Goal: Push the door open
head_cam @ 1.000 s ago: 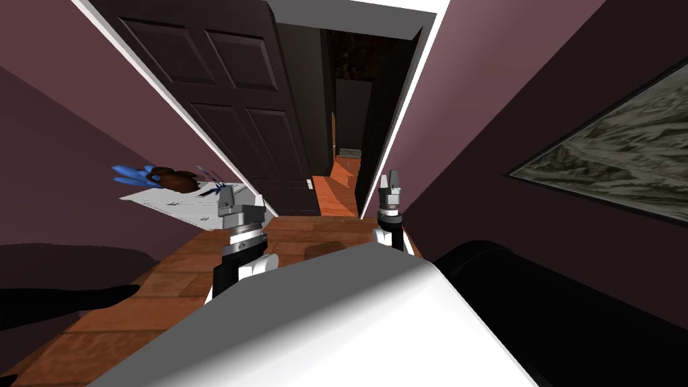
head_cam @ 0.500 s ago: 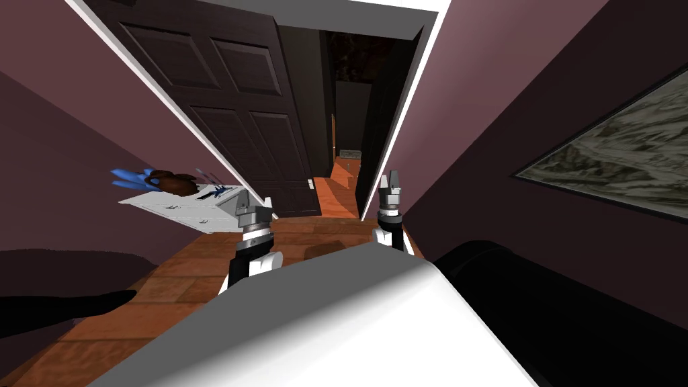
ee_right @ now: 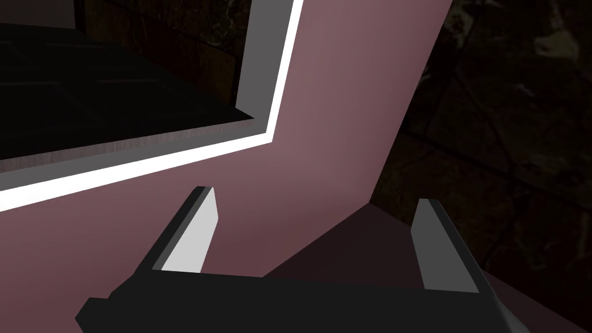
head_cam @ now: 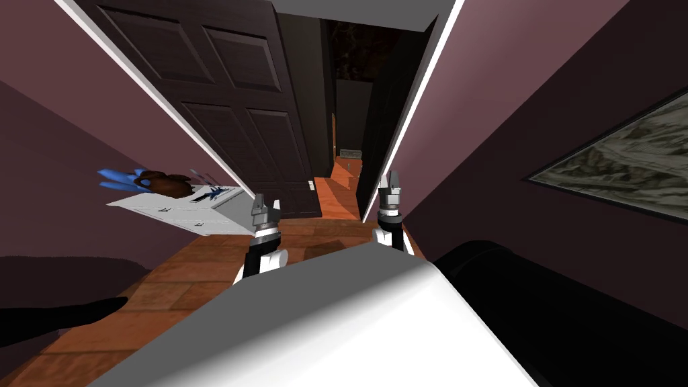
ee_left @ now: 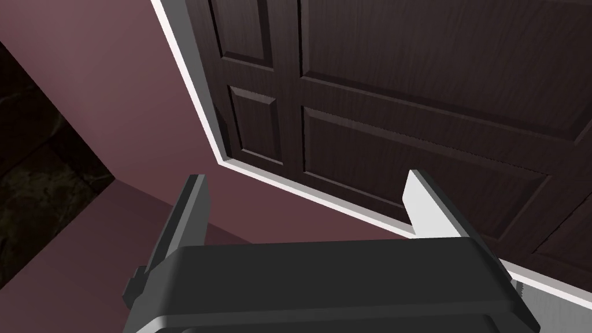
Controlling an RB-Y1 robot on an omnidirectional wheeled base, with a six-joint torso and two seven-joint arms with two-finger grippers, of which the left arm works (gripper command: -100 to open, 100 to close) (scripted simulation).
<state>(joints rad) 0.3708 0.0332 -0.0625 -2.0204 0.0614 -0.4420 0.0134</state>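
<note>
Head view: the door [head_cam: 222, 101], a dark panelled leaf, stands partly open at the left of the doorway, swung away from the robot; its free edge borders a gap onto an orange floor [head_cam: 339, 187] beyond. The left gripper [head_cam: 264, 205] hovers low before the leaf, near a white cabinet [head_cam: 181, 208]; the right gripper [head_cam: 390, 183] hangs at the opposite side of the opening.

Left wrist view: the fingers stand released, wide apart and empty, aimed at the panelled face; no contact is visible. Right wrist view: the jaws are likewise released and empty, facing a mauve wall [ee_right: 347, 115] beside the white door frame [ee_right: 115, 171].

Handling, as a judgement:
- The leaf appears rigid and fairly heavy, yet should swing freely on its hinges; no grasp is required.
- Apply a flat, steady push to the raised stile near the free edge, farthest from the hinge side, for most leverage.
- Avoid the recessed panels, where thin blade fingers may slip or catch on the mouldings.
- The surface looks smooth; press square to the face.
</note>
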